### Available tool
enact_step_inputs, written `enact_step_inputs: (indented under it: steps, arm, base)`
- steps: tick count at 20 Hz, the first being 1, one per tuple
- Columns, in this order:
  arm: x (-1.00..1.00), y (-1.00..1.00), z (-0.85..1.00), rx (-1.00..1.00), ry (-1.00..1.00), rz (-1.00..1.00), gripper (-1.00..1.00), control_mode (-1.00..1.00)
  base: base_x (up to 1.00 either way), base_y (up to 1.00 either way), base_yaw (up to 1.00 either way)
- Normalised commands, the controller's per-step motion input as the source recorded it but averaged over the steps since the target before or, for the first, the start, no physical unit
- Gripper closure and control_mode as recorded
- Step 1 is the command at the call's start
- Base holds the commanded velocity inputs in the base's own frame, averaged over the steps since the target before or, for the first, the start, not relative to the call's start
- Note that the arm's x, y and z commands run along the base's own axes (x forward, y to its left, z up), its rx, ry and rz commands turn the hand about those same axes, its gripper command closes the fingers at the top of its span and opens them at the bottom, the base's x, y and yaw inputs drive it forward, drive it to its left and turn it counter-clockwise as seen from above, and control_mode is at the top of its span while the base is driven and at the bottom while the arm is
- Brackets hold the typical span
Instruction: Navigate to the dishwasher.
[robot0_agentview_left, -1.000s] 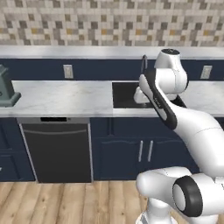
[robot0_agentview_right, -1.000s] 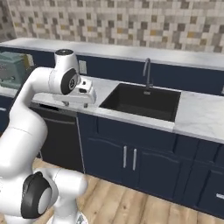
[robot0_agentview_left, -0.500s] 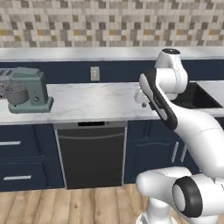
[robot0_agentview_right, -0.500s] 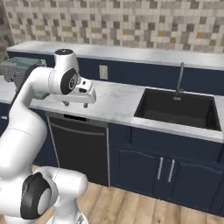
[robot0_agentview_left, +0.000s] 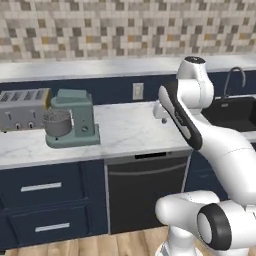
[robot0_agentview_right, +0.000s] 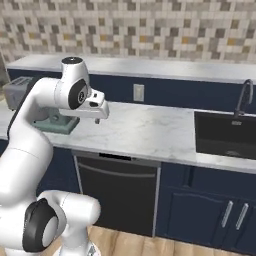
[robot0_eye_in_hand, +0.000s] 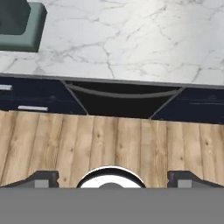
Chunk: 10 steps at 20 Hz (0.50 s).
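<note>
end effector (robot0_agentview_right: 98, 119) hangs above wooden floor in front of white marble tabletop (robot0_agentview_right: 150, 132), fingers spread apart, grasping nothing. flat black dishwasher front with thin bar handle (robot0_agentview_left: 145, 195) sits under tabletop, between navy drawers (robot0_agentview_left: 42, 202) and navy cabinet doors (robot0_agentview_right: 215, 212). teal stand mixer (robot0_agentview_left: 70, 124) beside silver toaster (robot0_agentview_left: 22, 108). black sink (robot0_agentview_right: 225, 135) off right.
</note>
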Motion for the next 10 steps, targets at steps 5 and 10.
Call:
enact_step_inputs:
  steps: [5,10]
  arm:
    - [0.0,0.0,0.0,0.0,0.0,0.0,-1.0,1.0]
    - [0.0,0.0,0.0,0.0,0.0,0.0,-1.0,1.0]
  base:
    - [0.74,0.61,-0.16]
    - [0.68,0.0,-0.01]
